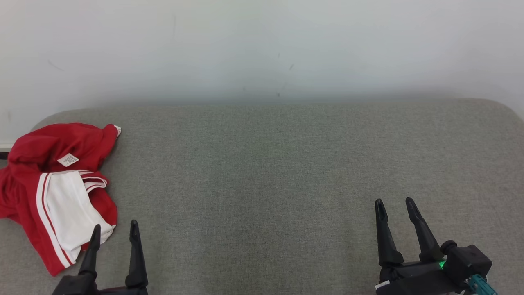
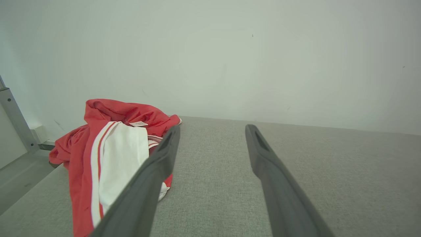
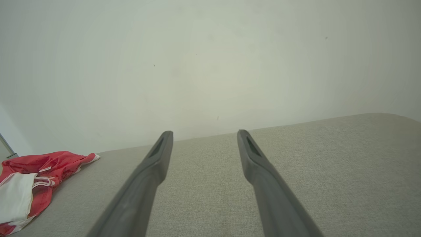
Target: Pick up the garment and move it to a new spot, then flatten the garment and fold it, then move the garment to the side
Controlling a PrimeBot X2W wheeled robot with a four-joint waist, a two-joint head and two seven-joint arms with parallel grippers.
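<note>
The garment [image 1: 57, 192] lies crumpled at the left end of the grey surface [image 1: 262, 172], just beside the left gripper [image 1: 115, 226], whose jaws stand wide and empty. The right gripper [image 1: 395, 201], equally spread and empty, is well apart from it. The left should probably pinch a thick red fold rather than a thin edge, then lift clear before carrying.

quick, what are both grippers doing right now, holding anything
Left gripper: open, holding nothing, near the red and white garment.
Right gripper: open, holding nothing.
</note>
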